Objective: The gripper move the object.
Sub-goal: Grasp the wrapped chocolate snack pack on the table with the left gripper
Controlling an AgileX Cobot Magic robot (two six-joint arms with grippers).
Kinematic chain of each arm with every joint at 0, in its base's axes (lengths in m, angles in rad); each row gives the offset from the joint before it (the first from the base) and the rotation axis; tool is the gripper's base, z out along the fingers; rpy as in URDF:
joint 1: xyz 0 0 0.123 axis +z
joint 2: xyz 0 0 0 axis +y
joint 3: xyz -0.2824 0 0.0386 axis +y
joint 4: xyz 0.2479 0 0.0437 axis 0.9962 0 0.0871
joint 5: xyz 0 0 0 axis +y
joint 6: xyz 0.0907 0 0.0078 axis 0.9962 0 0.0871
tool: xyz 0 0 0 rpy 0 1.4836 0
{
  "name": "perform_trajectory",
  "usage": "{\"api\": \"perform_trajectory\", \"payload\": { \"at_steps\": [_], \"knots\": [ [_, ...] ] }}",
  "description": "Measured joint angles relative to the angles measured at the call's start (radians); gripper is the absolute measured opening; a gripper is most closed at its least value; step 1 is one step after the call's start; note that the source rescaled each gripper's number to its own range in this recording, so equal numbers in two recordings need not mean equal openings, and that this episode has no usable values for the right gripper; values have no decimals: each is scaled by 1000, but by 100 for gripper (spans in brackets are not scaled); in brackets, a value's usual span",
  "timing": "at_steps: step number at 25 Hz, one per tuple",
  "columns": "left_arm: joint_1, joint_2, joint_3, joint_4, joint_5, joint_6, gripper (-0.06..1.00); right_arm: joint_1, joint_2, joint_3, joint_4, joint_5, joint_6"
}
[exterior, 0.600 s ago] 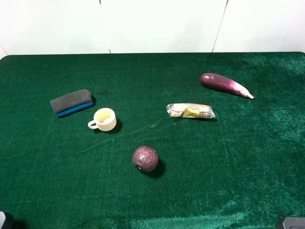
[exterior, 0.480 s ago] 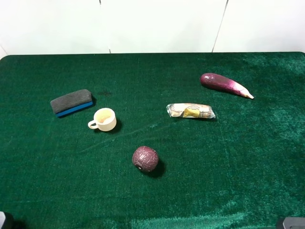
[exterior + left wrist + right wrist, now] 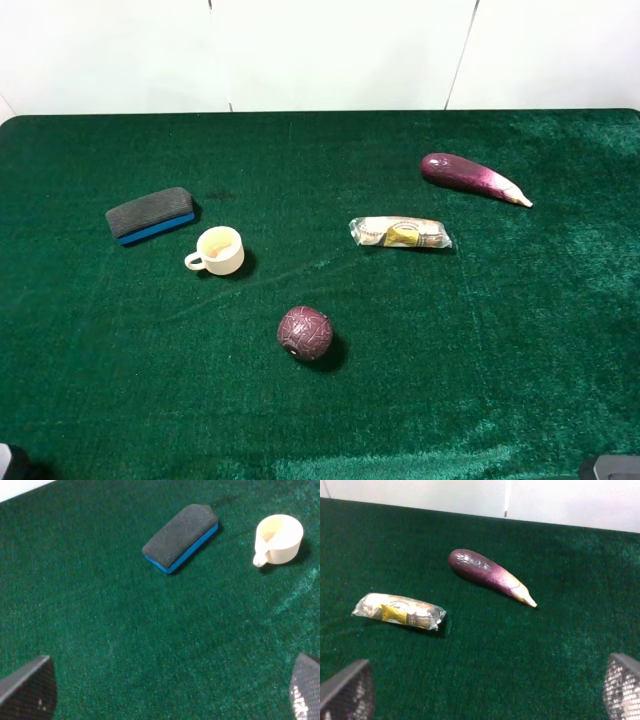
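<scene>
Clear-plastic packet [image 3: 398, 611] lies flat on the green cloth [image 3: 485, 650] ahead of the right gripper's [image 3: 484, 700] wide-spread, empty fingers [image 3: 345, 692], the eggplant [image 3: 487, 575] beyond it, while the left gripper's [image 3: 165, 695] fingers gape equally wide, holding nothing.

No change shows since the earlier pictures; the object [image 3: 400, 233] lies exactly where it did
</scene>
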Motion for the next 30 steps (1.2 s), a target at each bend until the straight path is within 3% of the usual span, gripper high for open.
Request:
{"api": "perform_trajectory", "payload": {
  "at_steps": [13, 22, 30],
  "knots": [
    [0, 0, 0, 24, -1, -6, 92, 0, 0, 0, 0, 0, 0],
    [0, 5, 0, -10, -10, -7, 92, 0, 0, 0, 0, 0, 0],
    [0, 186, -27, -73, -63, 21, 92, 0, 0, 0, 0, 0, 0]
  ]
}}
